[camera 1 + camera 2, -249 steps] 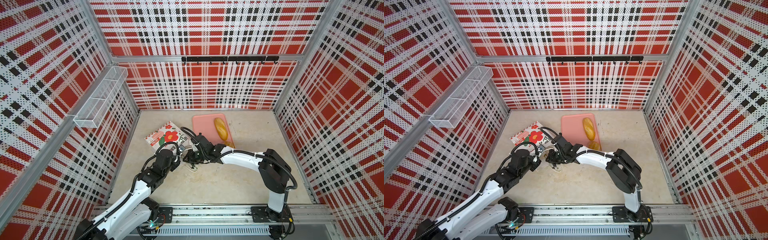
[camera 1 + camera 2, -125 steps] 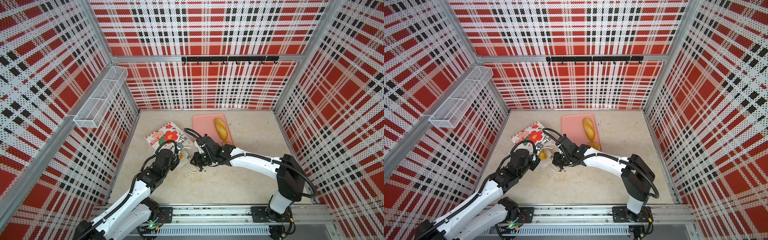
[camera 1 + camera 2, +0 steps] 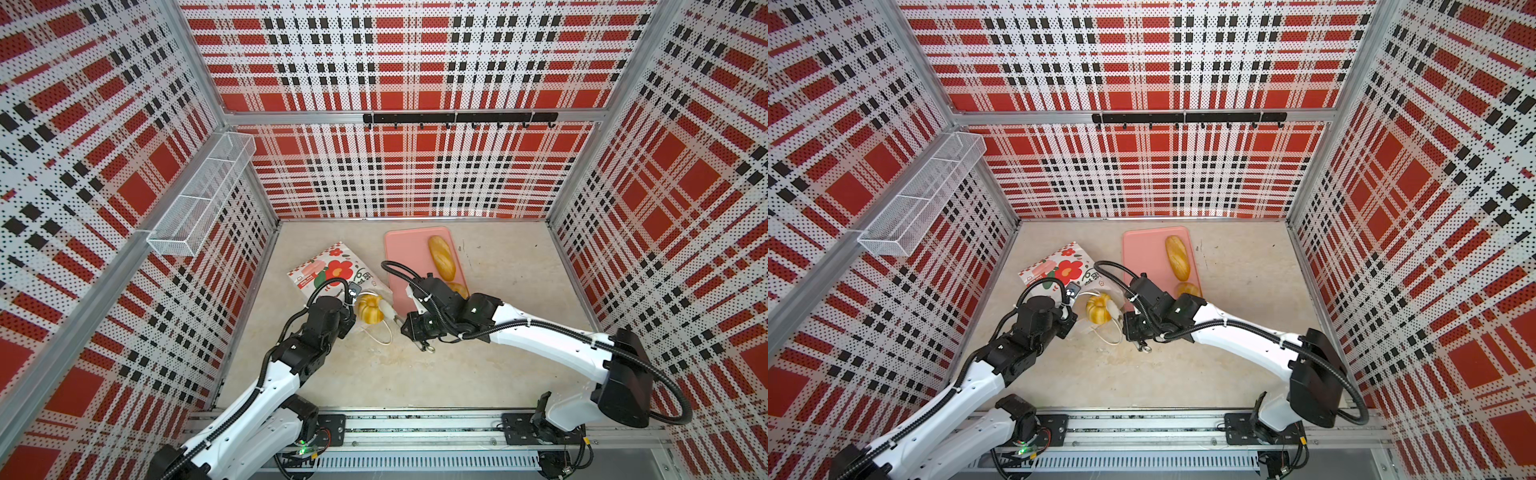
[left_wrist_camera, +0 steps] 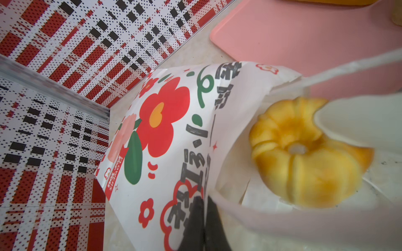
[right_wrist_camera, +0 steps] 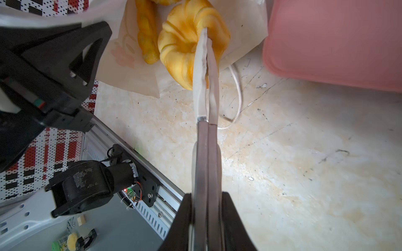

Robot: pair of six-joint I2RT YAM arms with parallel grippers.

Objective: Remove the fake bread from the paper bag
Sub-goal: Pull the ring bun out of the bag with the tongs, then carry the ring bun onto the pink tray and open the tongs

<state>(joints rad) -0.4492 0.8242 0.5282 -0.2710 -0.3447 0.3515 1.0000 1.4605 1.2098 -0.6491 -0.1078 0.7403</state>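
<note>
The counter (image 3: 498, 353) carries the paper bag (image 3: 332, 270), which lies flat with its broad flowered face up and with its open mouth turned toward the robot's base. Everything here is placed from that bag.

The pink tray (image 3: 405, 257) lies just beside the bag on the right arm's side, close to the mouth corner. On it rests the long loaf (image 3: 441, 257), already out, and a second bread (image 3: 459, 289) half hidden behind the right arm.

At the bag's mouth, held up by the right tool, hangs a fluted ring (image 5: 185, 43), partly out of the bag. A braid (image 5: 148, 37) lies deeper inside the mouth, beside the ring. A cord handle (image 5: 238, 93) loops loose on the counter just outside the mouth.

The right tool (image 5: 205, 34) reaches in from outside the mouth, its fingers pinched narrow on the wall of the ring, one of them apparently through the ring's hole. The left tool (image 4: 202, 213) is closed at the far corner of the mouth from the tray, seemingly clamped on the paper edge and pinning the bag.

The right tool's long axis points straight into the mouth, so drawing back along that line should bring the ring out, and the tray then lies to the side, nearer the right arm than the left
</note>
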